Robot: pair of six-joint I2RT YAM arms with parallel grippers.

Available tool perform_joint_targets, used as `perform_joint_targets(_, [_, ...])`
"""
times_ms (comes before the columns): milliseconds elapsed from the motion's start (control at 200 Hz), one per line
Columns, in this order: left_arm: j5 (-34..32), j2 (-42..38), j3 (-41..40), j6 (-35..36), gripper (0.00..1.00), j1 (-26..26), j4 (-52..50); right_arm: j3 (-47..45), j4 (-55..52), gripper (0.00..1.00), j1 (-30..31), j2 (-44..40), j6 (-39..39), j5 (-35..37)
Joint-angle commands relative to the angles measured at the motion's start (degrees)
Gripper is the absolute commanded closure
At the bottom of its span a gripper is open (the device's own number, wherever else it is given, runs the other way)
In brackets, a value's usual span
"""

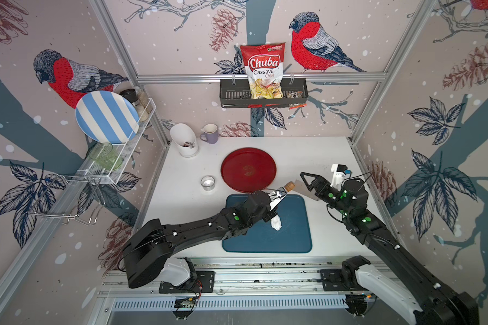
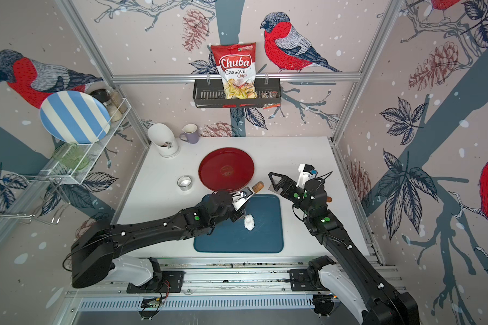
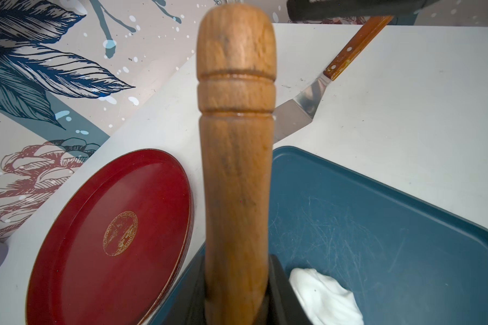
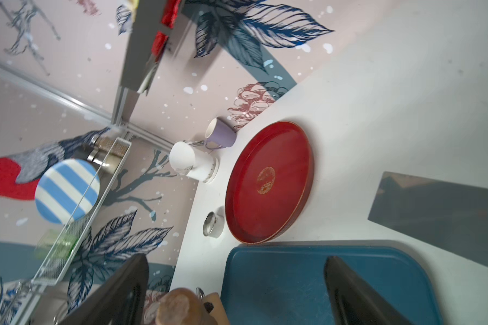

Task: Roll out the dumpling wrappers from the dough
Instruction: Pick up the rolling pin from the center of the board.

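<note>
- White worktop point(image 1: 181, 202), walled on three sides.
- Blue tray point(image 1: 293, 233) at the middle of the front edge, left half crossed by the left arm.
- Red plate point(image 1: 248, 169) just behind the tray.
- Left gripper point(image 1: 276, 197) over the tray's rear edge, clamped on a wooden handle point(image 3: 237, 168).
- Right gripper point(image 4: 235, 260) near the tray's rear right corner, jaws spread wide, holding nothing.
- Spatula point(image 3: 302, 109) flat on the worktop under the right arm.
- White holder point(image 1: 184, 139) and mug point(image 1: 210, 133) near the rear left corner.
- Dough point(image 1: 276, 222), one lump, mid-tray, beside the left gripper.
- Ring cutter point(image 1: 208, 182) between plate and left edge.
</note>
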Motion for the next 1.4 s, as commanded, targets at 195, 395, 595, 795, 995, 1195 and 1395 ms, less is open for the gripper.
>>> perform_joint_targets(195, [12.12,-6.52,-3.05,7.22,1.0,3.6,-2.09,4.36,-8.66,0.08,1.0,-2.26,-19.1,-17.13])
perform_joint_targets(395, [14.56,-6.65,-2.33,9.81,1.0,3.6,-4.94,8.49,-14.0,0.16,6.52,1.66,-21.5,-16.58])
perform_joint_targets(595, [14.21,-8.11,-3.32,10.97,1.0,3.62,-3.52,10.89,-16.36,0.25,9.67,5.96,-21.29,-16.37])
perform_joint_targets(795, [14.56,-9.04,-3.79,11.9,1.0,3.57,-2.56,11.46,-16.2,0.32,11.55,8.57,-20.79,-17.15])
perform_joint_targets(995, [15.41,-8.82,-3.44,12.71,1.0,3.54,-2.4,12.62,-16.52,0.38,14.35,11.57,-20.92,-16.34])
perform_joint_targets(1195, [15.88,-8.95,-3.26,13.14,1.0,3.53,-2.35,14.46,-18.29,0.43,15.51,14.81,-21.65,-15.93])
perform_joint_targets(1395, [16.32,-8.86,-2.92,13.11,1.0,3.46,-2.18,15.03,-17.86,0.52,16.28,17.01,-21.46,-16.44])
